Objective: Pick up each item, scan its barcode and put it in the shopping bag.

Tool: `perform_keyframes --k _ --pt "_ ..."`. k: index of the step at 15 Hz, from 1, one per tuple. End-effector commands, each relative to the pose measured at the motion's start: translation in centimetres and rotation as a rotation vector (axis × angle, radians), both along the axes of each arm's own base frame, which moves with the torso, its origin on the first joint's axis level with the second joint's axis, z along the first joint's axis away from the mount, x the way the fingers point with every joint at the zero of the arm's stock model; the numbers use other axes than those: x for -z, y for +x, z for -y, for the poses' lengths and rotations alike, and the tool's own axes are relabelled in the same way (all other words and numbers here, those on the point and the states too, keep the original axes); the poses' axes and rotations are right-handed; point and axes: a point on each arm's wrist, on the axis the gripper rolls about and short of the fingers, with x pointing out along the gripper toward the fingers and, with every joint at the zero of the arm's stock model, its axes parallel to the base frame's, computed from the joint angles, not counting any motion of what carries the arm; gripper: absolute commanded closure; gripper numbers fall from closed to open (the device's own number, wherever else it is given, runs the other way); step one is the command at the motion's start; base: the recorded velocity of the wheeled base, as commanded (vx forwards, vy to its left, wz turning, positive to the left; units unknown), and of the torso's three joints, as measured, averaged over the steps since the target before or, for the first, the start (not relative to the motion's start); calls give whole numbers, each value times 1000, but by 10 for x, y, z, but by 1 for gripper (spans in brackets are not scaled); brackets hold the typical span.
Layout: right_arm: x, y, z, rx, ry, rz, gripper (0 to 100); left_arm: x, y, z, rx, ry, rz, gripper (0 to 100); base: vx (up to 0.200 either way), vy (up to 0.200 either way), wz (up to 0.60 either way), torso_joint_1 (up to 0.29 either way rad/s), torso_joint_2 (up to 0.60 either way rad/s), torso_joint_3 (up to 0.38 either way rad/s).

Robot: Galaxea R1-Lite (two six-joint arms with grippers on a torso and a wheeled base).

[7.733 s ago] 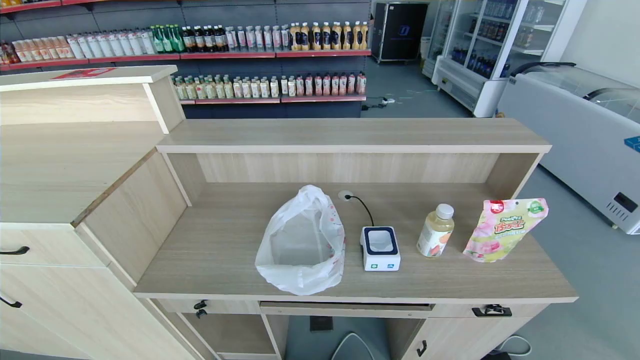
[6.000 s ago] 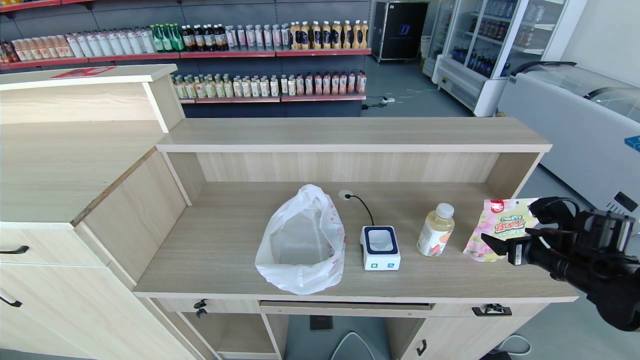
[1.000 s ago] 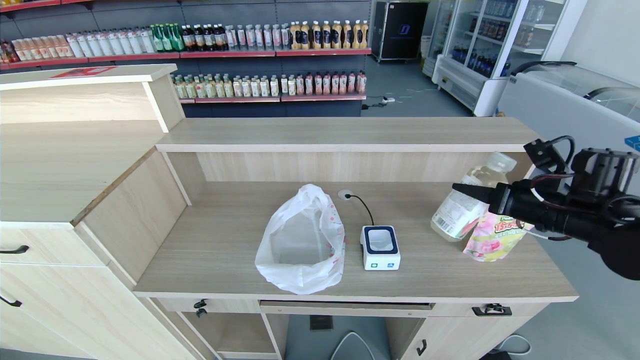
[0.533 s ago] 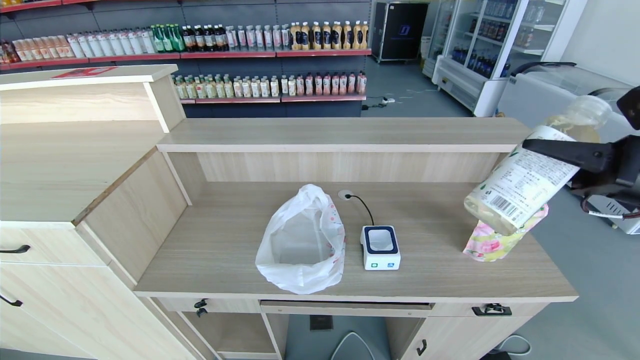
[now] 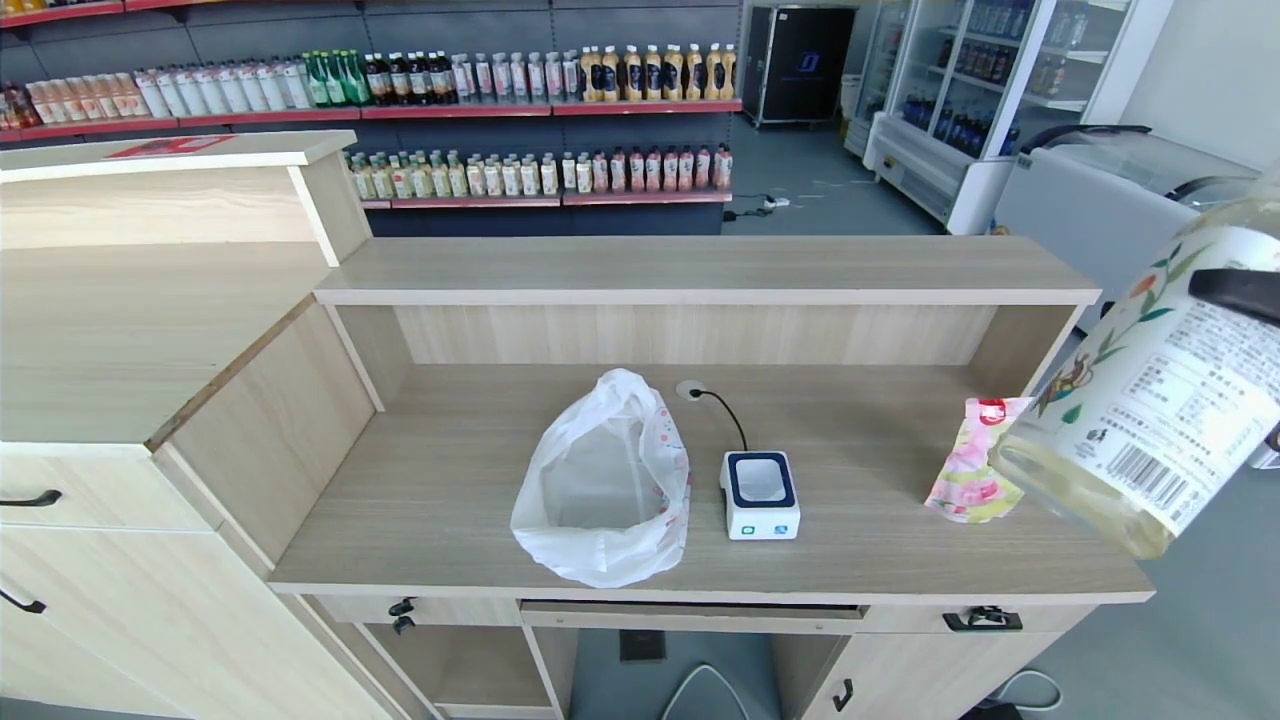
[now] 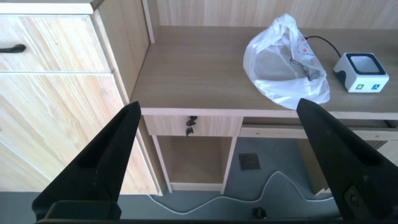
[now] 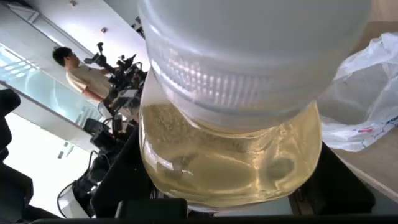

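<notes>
Head view: bottle (image 5: pixel 1150 400) lifted off counter (image 5: pixel 450 480), now tilted high at right, barcode (image 5: pixel 1150 478) showing, so scan due next; shopping bag (image 5: pixel 605 480) open beside scanner (image 5: pixel 762 495), looks empty. Left wrist: left gripper (image 6: pixel 217 104) spread wide, empty. Right wrist: right gripper (image 7: pixel 230 180) clamped on bottle

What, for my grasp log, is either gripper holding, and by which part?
The right gripper holds the drink bottle across its labelled body, nearer the cap; the left gripper is open, empty.

Tilted bottle (image 5: pixel 1150 400) aloft, open bag (image 5: pixel 605 490), scanner (image 5: pixel 761 495) beside
</notes>
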Motion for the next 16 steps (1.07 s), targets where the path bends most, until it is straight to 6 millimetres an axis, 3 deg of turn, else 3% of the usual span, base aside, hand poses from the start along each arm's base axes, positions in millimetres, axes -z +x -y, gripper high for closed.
perform_keyframes --k 1,6,16 --pt "-4 -12 -2 -30 -8 27 100 0 0 0 0 0 0 0 0 0 0 0 0 0" --pt "-3 -30 -3 -62 -11 -37 100 0 0 0 0 0 0 0 0 0 0 0 0 0" --pt "-15 -18 -2 -64 -13 -19 100 0 0 0 0 0 0 0 0 0 0 0 0 0"
